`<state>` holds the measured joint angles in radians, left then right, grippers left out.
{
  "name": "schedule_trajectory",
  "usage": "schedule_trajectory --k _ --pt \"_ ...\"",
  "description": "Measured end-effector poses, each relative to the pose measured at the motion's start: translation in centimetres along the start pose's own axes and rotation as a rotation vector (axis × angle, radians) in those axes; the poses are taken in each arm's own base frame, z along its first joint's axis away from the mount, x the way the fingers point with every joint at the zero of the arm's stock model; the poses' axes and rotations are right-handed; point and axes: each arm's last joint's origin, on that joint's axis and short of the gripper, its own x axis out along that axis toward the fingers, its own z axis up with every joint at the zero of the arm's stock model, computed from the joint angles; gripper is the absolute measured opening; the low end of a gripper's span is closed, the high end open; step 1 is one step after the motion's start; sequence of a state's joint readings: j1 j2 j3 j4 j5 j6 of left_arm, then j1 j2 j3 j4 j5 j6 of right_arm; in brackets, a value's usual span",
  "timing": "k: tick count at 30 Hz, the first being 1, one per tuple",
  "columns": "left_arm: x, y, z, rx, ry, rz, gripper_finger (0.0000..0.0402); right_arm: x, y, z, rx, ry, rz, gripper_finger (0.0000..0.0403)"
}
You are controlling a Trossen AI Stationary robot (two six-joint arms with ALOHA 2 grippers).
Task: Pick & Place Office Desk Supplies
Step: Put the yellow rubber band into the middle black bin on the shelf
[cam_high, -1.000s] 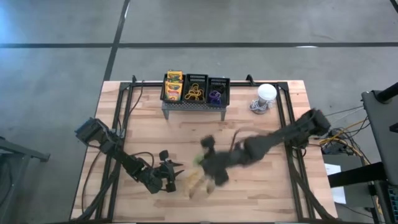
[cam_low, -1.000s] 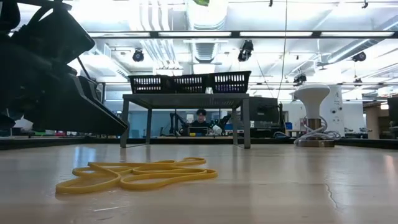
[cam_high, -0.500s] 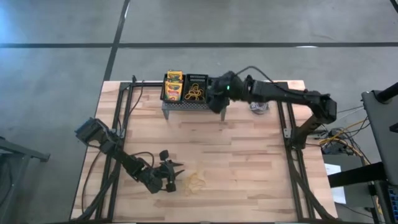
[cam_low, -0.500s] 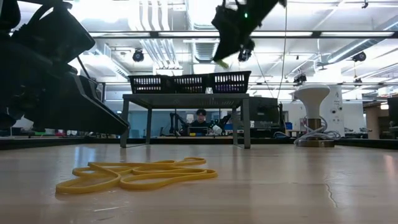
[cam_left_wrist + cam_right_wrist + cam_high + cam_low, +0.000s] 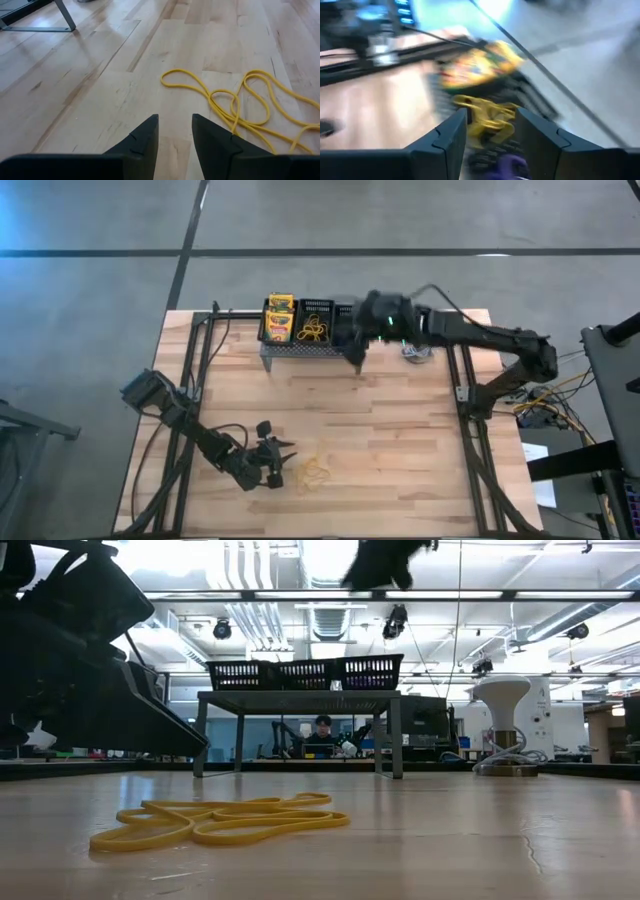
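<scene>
- The step in hand looks like a drop-off: the right gripper [image 5: 358, 352] hangs over the three mesh baskets [image 5: 315, 323] on the grey stand [image 5: 310, 350] at the far edge of the surface [image 5: 400, 450]
- Its wrist view is smeared by motion; the fingers [image 5: 447, 137] stand spread, and I cannot tell whether the yellow between them is held or lies in the basket below
- Crayon boxes [image 5: 279, 317] fill the left basket, yellow bands the middle one, a purple band [image 5: 512, 162] the right one
- A tangle of yellow band loops [image 5: 313, 474] lies on the near part of the surface, just beside the left gripper [image 5: 283, 461], whose fingers [image 5: 145, 137] are spread and empty
- Next move, as I judge it: fetch that tangle and carry it to the middle basket, pinching several strands at once
- Half a second ago the right gripper was over the right basket, with something yellow-green at its tip; now it is in the air well above the stand. The left arm has not moved
</scene>
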<state>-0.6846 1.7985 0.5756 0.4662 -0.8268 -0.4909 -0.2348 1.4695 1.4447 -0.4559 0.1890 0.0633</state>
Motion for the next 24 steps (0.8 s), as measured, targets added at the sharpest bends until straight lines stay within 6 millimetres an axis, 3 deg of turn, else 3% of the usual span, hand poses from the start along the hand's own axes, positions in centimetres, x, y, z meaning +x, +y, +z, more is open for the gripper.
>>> schedule_trajectory --k 5,10,17,20,24 --pt "0.0 0.0 0.0 -0.001 0.000 0.001 0.0120 -2.8 8.0 -1.6 -0.213 -0.048 0.075 0.0150" --pt "0.0 0.0 0.0 -0.008 0.000 0.000 0.0120 -2.9 14.7 -7.9 -0.357 0.058 0.159 0.0136" --pt "0.0 0.0 0.0 -0.011 -0.002 -0.001 0.0120 0.8 20.6 -17.3 -0.260 0.109 0.379 0.0136" --pt "0.1 0.0 0.0 -0.013 -0.002 0.002 0.0120 3.2 22.1 -19.5 -0.206 0.118 0.478 0.0152" --pt "0.1 0.1 0.1 -0.013 -0.002 0.003 0.0120 6.7 23.6 -21.4 -0.240 0.174 0.476 0.0172"
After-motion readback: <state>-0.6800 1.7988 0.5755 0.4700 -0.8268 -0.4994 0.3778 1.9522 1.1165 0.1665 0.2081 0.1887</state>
